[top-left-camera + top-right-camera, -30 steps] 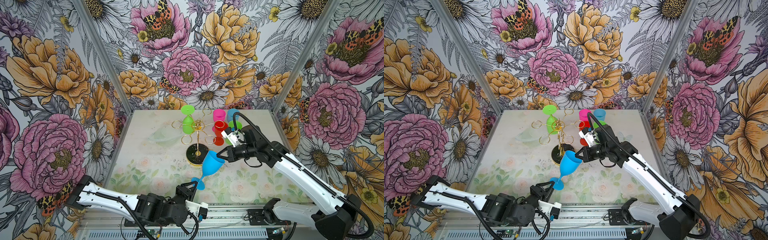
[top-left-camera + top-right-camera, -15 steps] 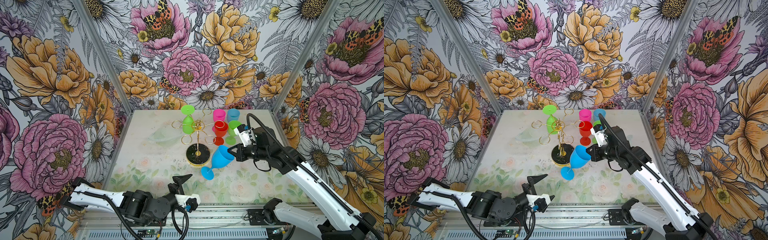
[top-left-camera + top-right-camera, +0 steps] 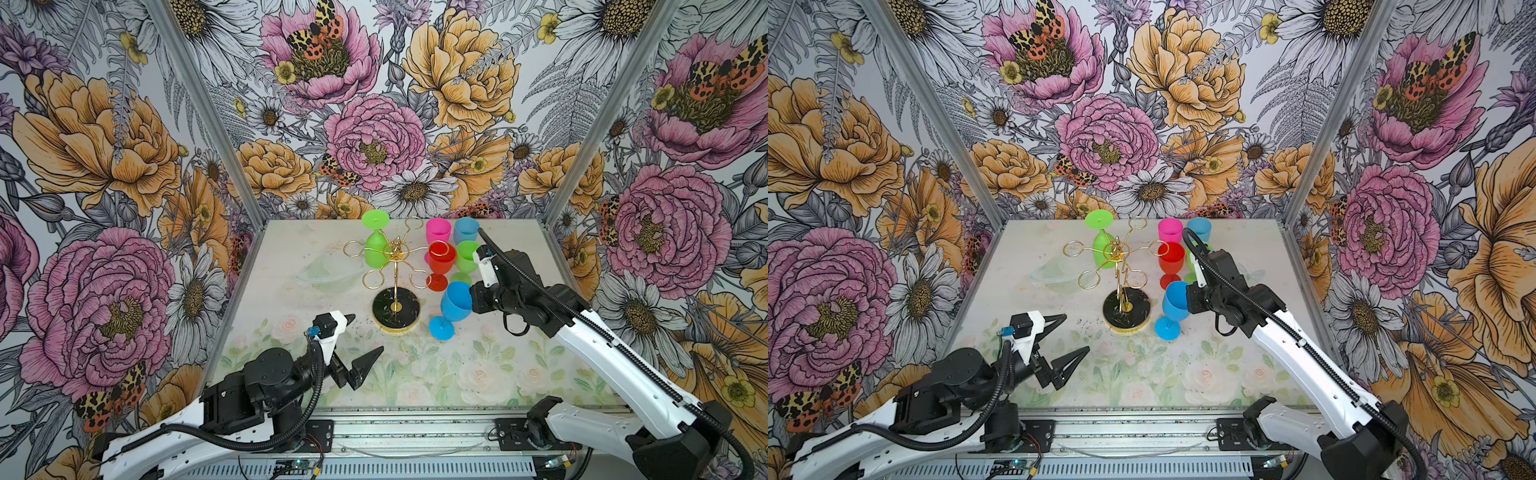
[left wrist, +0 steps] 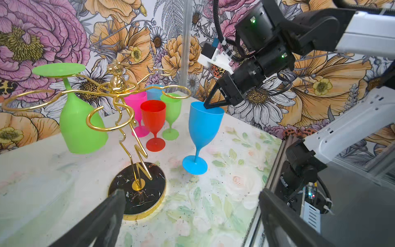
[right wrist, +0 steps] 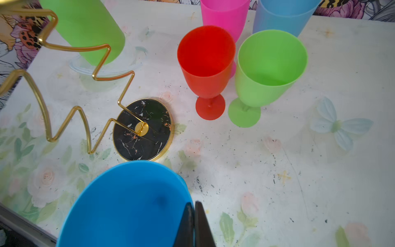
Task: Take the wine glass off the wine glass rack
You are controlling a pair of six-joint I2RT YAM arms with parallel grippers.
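Right gripper (image 4: pixel 208 105) is clamped on the rim of the blue wine glass (image 3: pixel 455 303), which is off the wine glass rack (image 3: pixel 405 309) and just beside its black base, near the middle of the desk (image 3: pixel 498 374). Left gripper (image 3: pixel 365 334) gapes wide, empty, near the front edge.

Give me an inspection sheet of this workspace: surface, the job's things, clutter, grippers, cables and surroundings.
Surface: table, floral print, dark specks near the rack.
Job's things: rack upright; hung green glass upside down on one hook, other hooks bare; blue glass upright, off the rack, beside its base.
Clutter: pink glass, pale blue glass, red glass and standing green glass grouped behind the blue glass.
Grippers: left gripper open, empty; right gripper shut on the blue glass's rim.
Cables: left cable and right cable, black, one along each arm.
Surroundings: floral walls on three sides; metal rail in front.
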